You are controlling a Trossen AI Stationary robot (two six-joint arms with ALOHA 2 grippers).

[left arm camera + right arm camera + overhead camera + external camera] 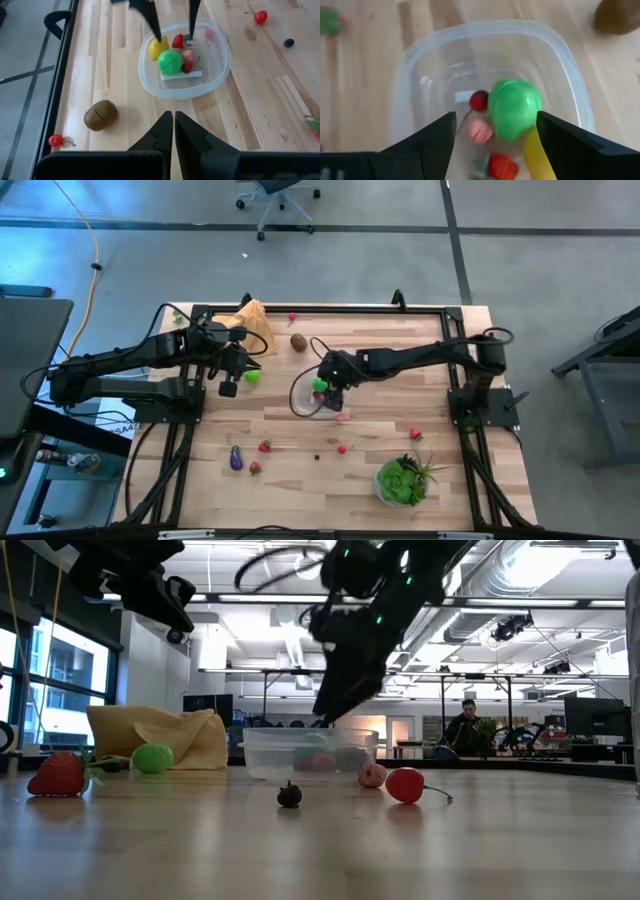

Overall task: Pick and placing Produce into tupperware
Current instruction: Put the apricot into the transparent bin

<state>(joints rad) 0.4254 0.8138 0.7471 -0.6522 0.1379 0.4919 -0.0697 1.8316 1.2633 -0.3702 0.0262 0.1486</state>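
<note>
Tupperware (312, 396) is sitting near the middle of the table (300, 480), and the right gripper (330, 392) is hanging just over it with its fingers spread wide and nothing between them. A green lime (514, 109) is lying inside, directly under the spread fingers, so I judge that the step in hand is the release of this lime. To do it well, the arm should be going straight up, so that no finger is catching the thin wall and tipping the container.

The left gripper (229, 388) is waiting at the left side, clenched on nothing, beside the tan cloth (252, 326).

Counting inside the container: one lime, one lemon (158, 48), one strawberry (177, 41), one small red berry (479, 100) and one pink piece (480, 131); a blurred greenish thing may also be there, I cannot tell.

Counting outside it: one kiwi (298, 341), one second lime (253, 377), one eggplant (236, 459), one dark berry (289, 795), and about seven small red or pink pieces are lying scattered over the table. One leafy plant (402, 480) is standing at the near right.
</note>
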